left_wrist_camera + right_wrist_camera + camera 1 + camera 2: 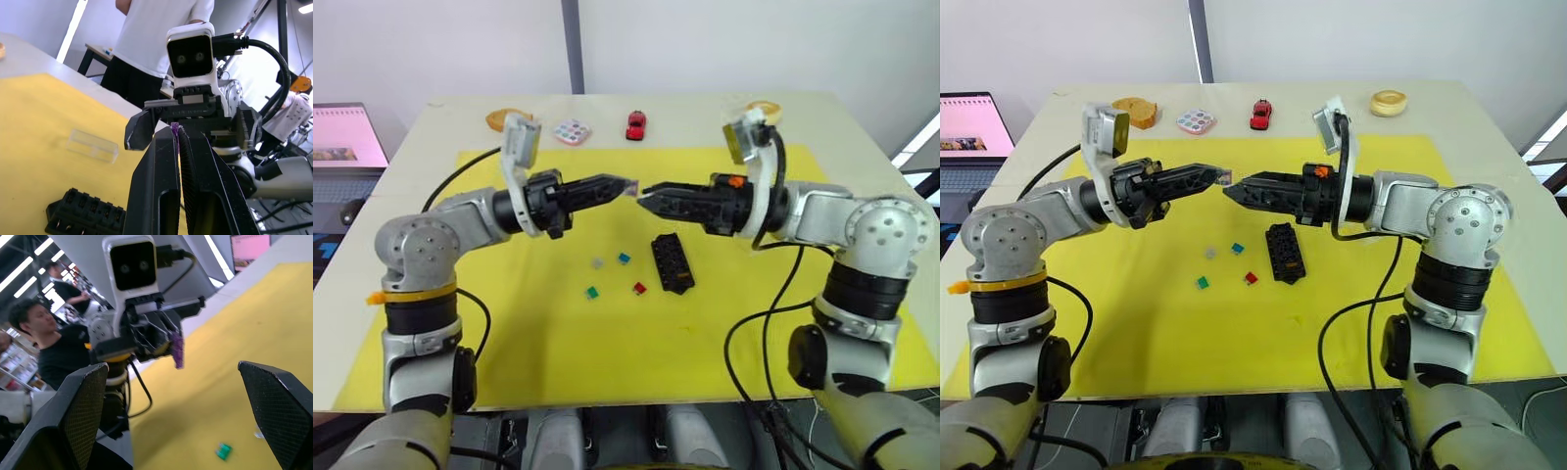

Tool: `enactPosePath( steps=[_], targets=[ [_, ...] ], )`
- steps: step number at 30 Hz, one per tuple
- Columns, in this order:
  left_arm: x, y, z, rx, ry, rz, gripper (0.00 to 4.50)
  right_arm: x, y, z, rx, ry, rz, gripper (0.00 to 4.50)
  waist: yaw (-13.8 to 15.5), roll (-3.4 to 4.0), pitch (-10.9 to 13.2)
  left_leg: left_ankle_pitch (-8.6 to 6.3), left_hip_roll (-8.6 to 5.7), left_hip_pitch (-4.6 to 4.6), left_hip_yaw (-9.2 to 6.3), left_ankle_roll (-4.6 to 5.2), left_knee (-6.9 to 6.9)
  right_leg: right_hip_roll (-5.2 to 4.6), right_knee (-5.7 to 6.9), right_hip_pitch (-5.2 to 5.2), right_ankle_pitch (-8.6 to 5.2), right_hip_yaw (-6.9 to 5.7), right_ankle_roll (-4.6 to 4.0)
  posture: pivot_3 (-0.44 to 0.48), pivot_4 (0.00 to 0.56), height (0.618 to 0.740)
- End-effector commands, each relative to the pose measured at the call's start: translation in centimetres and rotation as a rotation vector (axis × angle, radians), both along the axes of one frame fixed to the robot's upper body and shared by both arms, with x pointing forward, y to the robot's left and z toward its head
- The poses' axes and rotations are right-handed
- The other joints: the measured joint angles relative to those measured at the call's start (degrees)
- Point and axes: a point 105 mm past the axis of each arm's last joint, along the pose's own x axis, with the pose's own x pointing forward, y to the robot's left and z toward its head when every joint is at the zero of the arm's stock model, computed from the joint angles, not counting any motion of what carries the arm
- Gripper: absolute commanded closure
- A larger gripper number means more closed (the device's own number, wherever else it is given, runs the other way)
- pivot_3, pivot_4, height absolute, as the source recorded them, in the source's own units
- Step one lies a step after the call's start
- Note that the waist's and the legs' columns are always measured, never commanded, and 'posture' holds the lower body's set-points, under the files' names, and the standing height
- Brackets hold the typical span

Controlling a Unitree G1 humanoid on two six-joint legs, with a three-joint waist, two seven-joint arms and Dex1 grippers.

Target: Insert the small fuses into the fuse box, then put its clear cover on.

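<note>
Two claws meet tip to tip above the yellow mat. Left claw pinches the purple fuse; right claw stands wide apart, empty. Risk, I judge: a loose handover drops the fuse. Fuse box lies mid-mat below, loose fuses just beside it, clear cover nearby. Toy car sits at the tabletop's far edge.
</note>
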Motion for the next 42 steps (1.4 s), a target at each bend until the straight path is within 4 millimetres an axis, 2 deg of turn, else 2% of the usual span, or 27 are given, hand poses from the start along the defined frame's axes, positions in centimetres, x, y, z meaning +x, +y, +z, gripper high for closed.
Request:
enactPosePath(
  steps=[1, 3, 14, 42],
  targets=[
    [-0.05, 0.25, 1.67, -0.044, -0.056, 0.01, 4.5, -0.31, -0.11, 1.55, 0.059, -0.041, -0.01, 0.77, 0.05, 0.0, 0.0, 0.0, -0.01, 0.0, 0.0, 0.0, 0.0, 0.0, 0.0, 0.0, 0.0, 0.0, 0.0, 0.0, 0.15, 0.74],
    [0.09, 0.33, 1.94, -0.057, -0.058, 0.019, 4.5, -0.4, -0.03, 1.48, 0.064, -0.037, -0.014, 1.66, 0.06, 0.0, 0.0, 0.0, -0.02, 0.0, -0.01, -0.01, 0.0, -0.01, 0.0, 0.0, 0.0, 0.0, 0.01, 0.0, 0.15, 0.74],
    [0.17, 0.43, 2.41, -0.073, -0.064, 0.035, 4.5, -0.37, 0.18, 1.69, 0.092, -0.03, -0.03, 1.66, -0.13, 0.0, 0.0, 0.0, -0.02, 0.0, -0.01, 0.0, -0.04, 0.0, -0.03, 0.0, 0.01, 0.0, 0.02, 0.0, 0.15, 0.74],
    [0.06, 0.21, 1.78, -0.064, -0.052, 0.045, 4.5, -0.53, 0.6, 2.22, 0.106, -0.052, -0.033, 1.66, -0.12, 0.0, 0.0, -0.01, 0.01, -0.02, -0.02, 0.02, -0.11, 0.0, -0.14, 0.0, 0.01, 0.0, 0.02, 0.0, 0.15, 0.74]
  ],
)
